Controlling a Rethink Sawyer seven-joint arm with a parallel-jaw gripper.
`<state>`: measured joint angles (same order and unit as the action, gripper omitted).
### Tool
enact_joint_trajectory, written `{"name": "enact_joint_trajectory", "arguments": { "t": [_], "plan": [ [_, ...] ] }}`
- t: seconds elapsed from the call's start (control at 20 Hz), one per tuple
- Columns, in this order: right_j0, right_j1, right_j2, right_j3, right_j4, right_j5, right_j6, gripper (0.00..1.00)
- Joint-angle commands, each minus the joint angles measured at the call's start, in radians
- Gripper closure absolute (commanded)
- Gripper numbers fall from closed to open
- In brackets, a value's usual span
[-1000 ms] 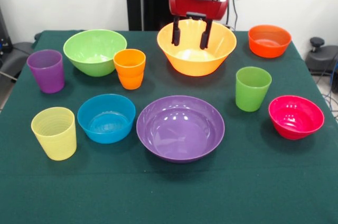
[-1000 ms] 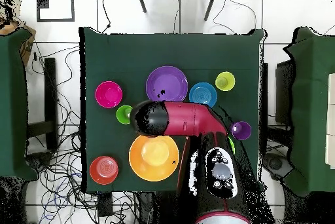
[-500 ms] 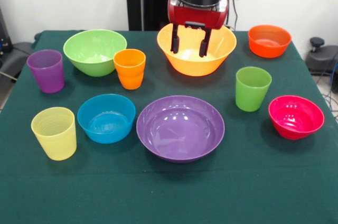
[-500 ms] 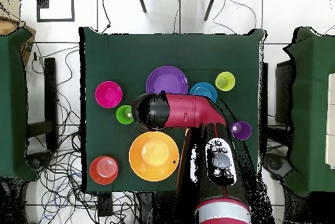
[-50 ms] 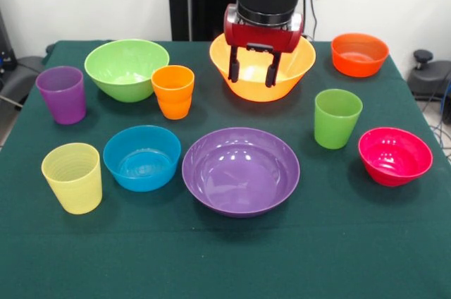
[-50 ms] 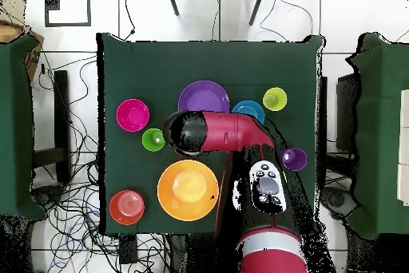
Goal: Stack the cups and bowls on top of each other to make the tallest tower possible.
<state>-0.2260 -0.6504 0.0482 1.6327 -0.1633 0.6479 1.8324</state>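
Note:
My gripper hangs open and empty above the gap in front of the large orange-yellow bowl. The wide purple bowl sits in front of it. Light green bowl, blue bowl, pink-red bowl and orange-red bowl stand apart. So do the purple cup, orange cup, yellow cup and green cup. Nothing is stacked. Overhead, the arm lies between the purple bowl and the orange-yellow bowl, hiding the fingers.
Everything stands on a dark green cloth table. Overhead, the arm covers the light green bowl and the orange cup and part of the blue bowl. Cables lie on the floor beside the table.
The gripper has come slightly forward and lower, above the gap between the orange-yellow bowl and the purple bowl. It stays open. No cup or bowl has moved.

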Motion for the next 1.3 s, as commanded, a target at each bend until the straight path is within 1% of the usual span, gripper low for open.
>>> {"name": "enact_joint_trajectory", "arguments": {
  "t": [0.05,0.3,0.4,0.7,1.1,1.2,1.3],
  "plan": [
    [0.006,0.041,0.075,-0.049,-0.034,0.062,-0.017,0.0],
    [0.009,0.044,0.068,-0.059,-0.035,0.083,-0.017,0.0],
    [0.011,0.045,0.064,-0.067,-0.029,0.109,-0.012,0.0],
    [0.011,0.061,0.078,-0.131,0.003,0.17,0.005,0.0],
    [0.013,0.065,0.086,-0.173,0.011,0.218,0.01,0.0],
    [0.009,0.059,0.091,-0.171,0.013,0.224,0.004,0.0],
    [0.006,0.049,0.095,-0.15,0.01,0.21,-0.005,0.0]
  ]
}}
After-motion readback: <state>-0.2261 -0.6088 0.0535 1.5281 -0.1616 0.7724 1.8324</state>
